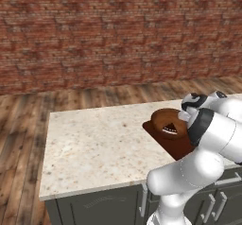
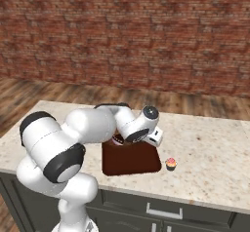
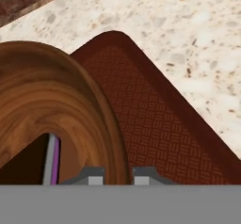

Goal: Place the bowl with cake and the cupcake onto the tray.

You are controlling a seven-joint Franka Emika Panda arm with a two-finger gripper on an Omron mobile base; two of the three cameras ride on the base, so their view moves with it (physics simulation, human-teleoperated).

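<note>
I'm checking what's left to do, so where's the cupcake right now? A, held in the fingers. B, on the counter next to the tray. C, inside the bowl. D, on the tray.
B: in the right base view the cupcake sits on the counter just past the tray edge, apart from the bowl.

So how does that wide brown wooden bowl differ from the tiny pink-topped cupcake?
The wide brown wooden bowl is far bigger than the tiny pink-topped cupcake. The bowl sits on the dark reddish-brown rectangular tray; the cupcake stands on the speckled stone counter, just beside the tray. The gripper is shut on the bowl's rim; nothing touches the cupcake. Both stand upright.
</note>
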